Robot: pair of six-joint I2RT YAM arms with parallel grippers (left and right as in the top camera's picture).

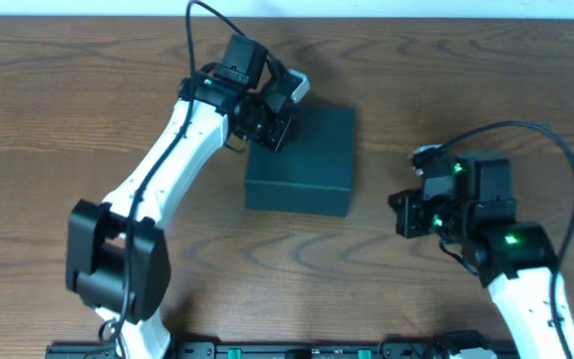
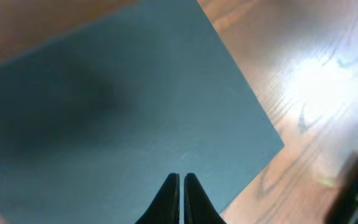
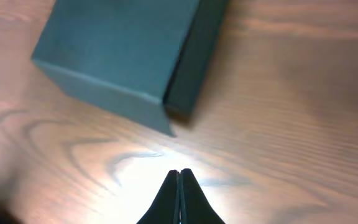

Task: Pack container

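Note:
The container (image 1: 307, 165), a dark charcoal-teal square box with its lid shut, lies on the wooden table near the middle. It fills most of the left wrist view (image 2: 117, 112) and shows at the upper left of the right wrist view (image 3: 123, 50). My left gripper (image 2: 181, 180) is shut and empty, over the box's top at its back left corner (image 1: 272, 125). My right gripper (image 3: 179, 174) is shut and empty above bare table to the right of the box (image 1: 402, 214).
The wooden table (image 1: 88, 110) stretches all round the box. A dark rail with fittings (image 1: 267, 349) runs along the front edge. No snack packs are in view.

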